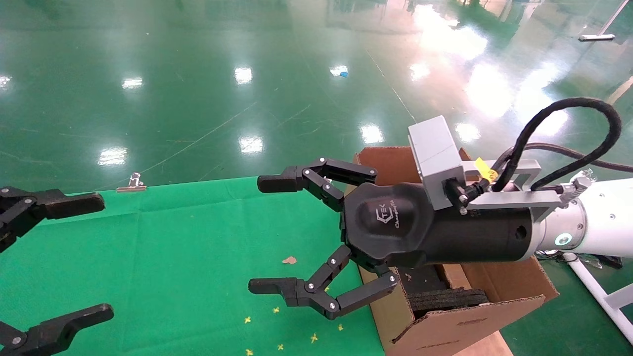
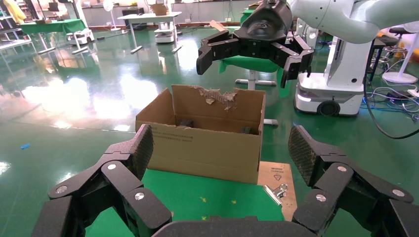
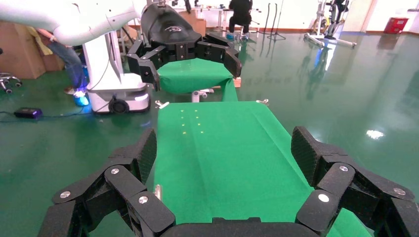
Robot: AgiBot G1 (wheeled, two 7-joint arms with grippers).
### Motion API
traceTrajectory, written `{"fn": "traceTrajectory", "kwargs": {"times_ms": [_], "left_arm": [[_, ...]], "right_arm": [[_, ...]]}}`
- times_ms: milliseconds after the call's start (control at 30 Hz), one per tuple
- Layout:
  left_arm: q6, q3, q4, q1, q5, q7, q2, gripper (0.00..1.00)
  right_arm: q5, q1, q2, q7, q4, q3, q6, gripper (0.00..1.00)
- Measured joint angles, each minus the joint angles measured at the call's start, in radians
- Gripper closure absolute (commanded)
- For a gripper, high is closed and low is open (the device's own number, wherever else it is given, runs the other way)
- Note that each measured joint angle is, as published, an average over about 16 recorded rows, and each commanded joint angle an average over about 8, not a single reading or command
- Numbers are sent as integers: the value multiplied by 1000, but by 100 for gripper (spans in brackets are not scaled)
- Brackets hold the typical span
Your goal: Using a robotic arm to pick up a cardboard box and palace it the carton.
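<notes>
The carton (image 1: 465, 326) stands open at the table's right end, with black foam (image 1: 445, 296) inside; it also shows in the left wrist view (image 2: 207, 143) with a torn far flap. The small cardboard box is out of view in every frame. My right gripper (image 1: 267, 235), on the white robotic arm (image 1: 603, 222), is open and empty, held above the green cloth just left of the carton. Its own view (image 3: 225, 148) shows only bare cloth between the jaws. My left gripper (image 1: 96, 257) is open and empty at the far left, and its own view (image 2: 221, 145) faces the carton.
The green cloth (image 1: 173, 257) covers the table and carries a small brown scrap (image 1: 289, 260) and several yellow marks (image 1: 277, 336). A metal binder clip (image 1: 132, 183) sits on the far edge, another (image 2: 274, 191) lies by the carton's flat flap. Glossy green floor surrounds the table.
</notes>
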Motion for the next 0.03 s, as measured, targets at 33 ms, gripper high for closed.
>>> {"fn": "traceTrajectory", "kwargs": {"times_ms": [33], "left_arm": [[0, 0, 0, 0, 0, 0, 0, 0]], "right_arm": [[0, 0, 0, 0, 0, 0, 0, 0]]}}
